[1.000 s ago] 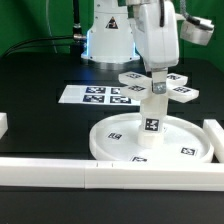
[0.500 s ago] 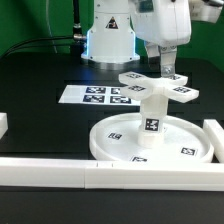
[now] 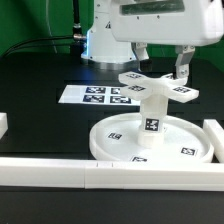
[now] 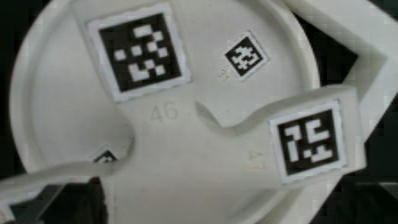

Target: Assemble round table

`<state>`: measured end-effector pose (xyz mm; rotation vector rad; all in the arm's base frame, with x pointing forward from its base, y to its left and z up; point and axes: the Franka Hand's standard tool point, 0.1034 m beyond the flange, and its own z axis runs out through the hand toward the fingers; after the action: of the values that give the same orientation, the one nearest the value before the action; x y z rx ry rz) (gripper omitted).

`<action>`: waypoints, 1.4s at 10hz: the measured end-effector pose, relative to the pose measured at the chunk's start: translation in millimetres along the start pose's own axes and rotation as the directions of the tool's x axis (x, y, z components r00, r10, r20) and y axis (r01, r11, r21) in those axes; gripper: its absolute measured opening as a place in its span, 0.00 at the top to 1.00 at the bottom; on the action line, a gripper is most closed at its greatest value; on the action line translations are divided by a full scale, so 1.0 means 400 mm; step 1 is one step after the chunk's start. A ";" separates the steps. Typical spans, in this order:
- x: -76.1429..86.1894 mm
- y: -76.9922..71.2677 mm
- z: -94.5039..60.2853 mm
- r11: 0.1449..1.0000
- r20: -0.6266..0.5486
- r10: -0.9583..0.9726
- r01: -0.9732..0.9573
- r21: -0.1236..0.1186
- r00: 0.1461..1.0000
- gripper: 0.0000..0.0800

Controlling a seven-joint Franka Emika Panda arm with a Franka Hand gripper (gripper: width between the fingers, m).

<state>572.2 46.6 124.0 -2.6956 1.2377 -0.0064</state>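
The round table stands assembled in the exterior view. The large rimmed disc (image 3: 118,143) lies on the table. The short post (image 3: 152,116) stands upright on its hub. The cross-shaped foot (image 3: 156,88) sits on top of the post. My gripper (image 3: 158,62) hovers just above the foot, open and empty, with one finger (image 3: 182,66) on each side. The wrist view is filled by the foot (image 4: 178,120) seen close up with its square markers. My fingertips do not show clearly there.
The marker board (image 3: 98,96) lies flat behind the disc. White border bars run along the front (image 3: 60,172), at the exterior view's right (image 3: 213,131) and at its left edge (image 3: 3,125). The arm's base (image 3: 105,42) stands at the back.
My gripper has lifted off the foot and post. It has turned, and its fingers now stand spread wide above the foot. The table parts have not moved.
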 end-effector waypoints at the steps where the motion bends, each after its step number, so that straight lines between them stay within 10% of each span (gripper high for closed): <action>1: -0.002 -0.009 0.003 0.992 0.004 -0.124 0.124 -0.012 0.992 0.19; 7: 0.001 -0.012 0.006 0.834 0.009 -0.551 0.551 -0.019 0.834 0.19; 11: -0.015 -0.027 0.006 0.407 0.050 -0.909 0.907 -0.105 0.413 0.19; 14: -0.018 -0.020 0.009 0.186 0.093 -0.976 0.978 -0.093 0.195 0.19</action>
<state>573.8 57.8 122.3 -3.0194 -0.7955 -0.0755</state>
